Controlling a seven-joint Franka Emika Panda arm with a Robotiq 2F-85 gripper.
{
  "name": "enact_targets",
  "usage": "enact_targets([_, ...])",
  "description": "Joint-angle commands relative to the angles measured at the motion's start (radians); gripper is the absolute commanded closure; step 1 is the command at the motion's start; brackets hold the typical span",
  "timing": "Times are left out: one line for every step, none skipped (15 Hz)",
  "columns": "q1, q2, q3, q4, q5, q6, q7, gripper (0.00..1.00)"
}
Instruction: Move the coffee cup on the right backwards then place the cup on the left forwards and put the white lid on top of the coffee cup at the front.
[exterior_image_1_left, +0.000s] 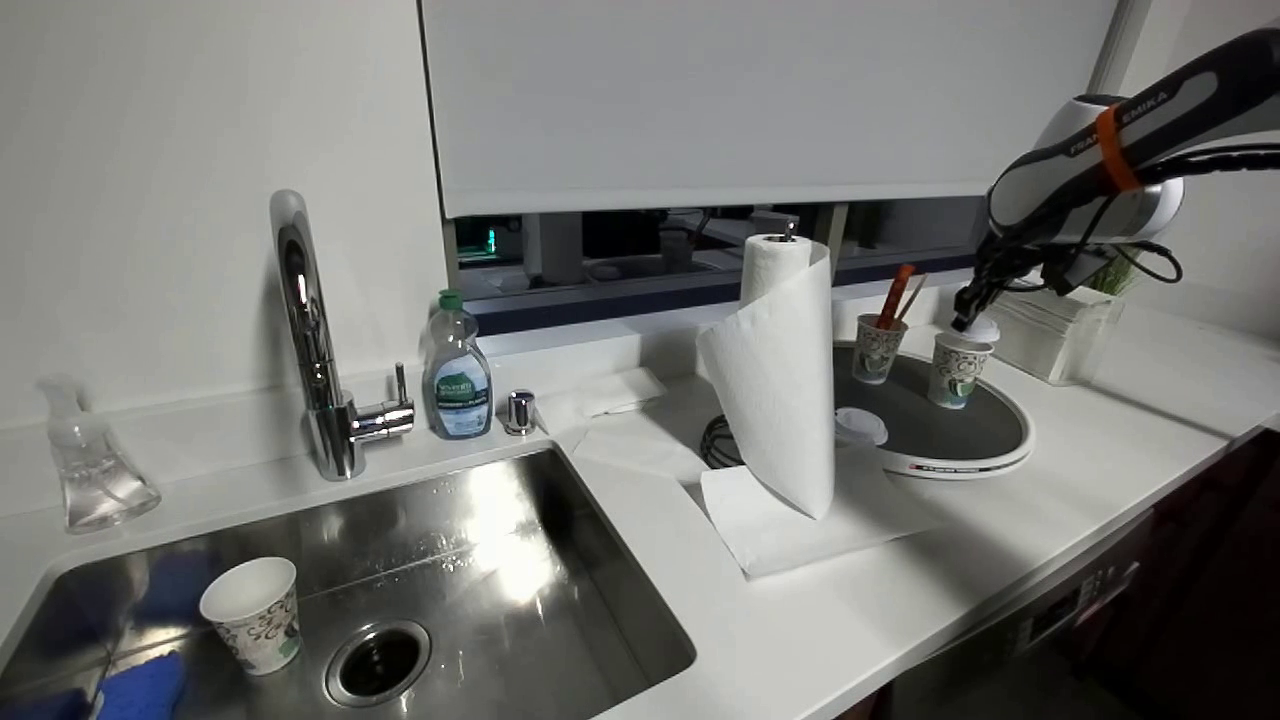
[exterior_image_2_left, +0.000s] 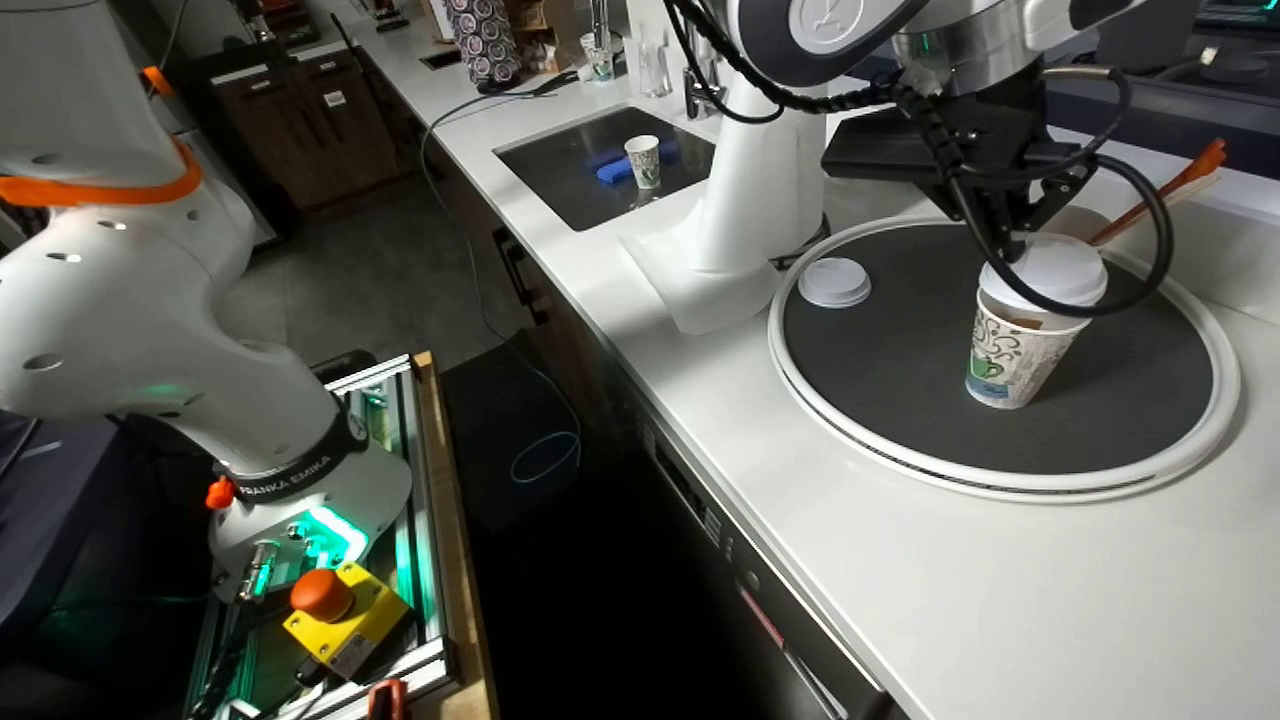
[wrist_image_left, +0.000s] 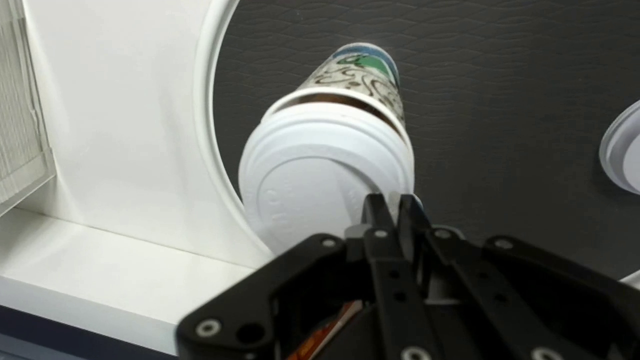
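My gripper (wrist_image_left: 391, 202) is shut on the rim of a white lid (wrist_image_left: 300, 185). I hold this lid (exterior_image_2_left: 1060, 268) tilted over the mouth of the front coffee cup (exterior_image_2_left: 1015, 360); part of the cup's opening shows beside it in the wrist view. Whether the lid touches the cup's rim I cannot tell. The front cup (exterior_image_1_left: 957, 375) stands upright on the dark round plate (exterior_image_1_left: 905, 430). The back cup (exterior_image_1_left: 878, 350), with a red stick and a thin pale stick in it, stands near the wall. A second white lid (exterior_image_2_left: 834, 282) lies on the plate.
A paper towel roll (exterior_image_1_left: 785, 370) stands beside the plate. A napkin holder (exterior_image_1_left: 1050, 335) stands at its far side, near the wall. The sink (exterior_image_1_left: 480, 560) holds a patterned paper cup (exterior_image_1_left: 258, 620) and a blue sponge (exterior_image_1_left: 145, 688). A soap bottle (exterior_image_1_left: 460, 385) stands behind the sink.
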Motion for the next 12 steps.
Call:
enact_targets([0.007, 0.026, -0.005, 0.031, -0.028, -0.043, 0.032, 0.98])
enact_targets([0.009, 0.029, -0.007, 0.030, -0.032, -0.041, 0.038, 0.98])
enact_targets([0.010, 0.033, -0.008, 0.030, -0.037, -0.040, 0.045, 0.98])
enact_targets([0.011, 0.038, -0.009, 0.032, -0.040, -0.039, 0.051, 0.98])
enact_targets([0.011, 0.041, -0.007, 0.033, -0.040, -0.040, 0.054, 0.98])
enact_targets([0.012, 0.045, -0.008, 0.034, -0.046, -0.039, 0.060, 0.98])
enact_targets([0.012, 0.047, -0.007, 0.035, -0.047, -0.039, 0.061, 0.98])
enact_targets([0.013, 0.050, -0.008, 0.036, -0.051, -0.037, 0.068, 0.98])
enact_targets([0.014, 0.052, -0.010, 0.038, -0.056, -0.036, 0.077, 0.98])
enact_targets([0.015, 0.053, -0.011, 0.040, -0.063, -0.036, 0.083, 0.98])
enact_targets([0.016, 0.053, -0.014, 0.042, -0.069, -0.035, 0.090, 0.98])
enact_targets([0.017, 0.055, -0.015, 0.045, -0.073, -0.035, 0.097, 0.98])
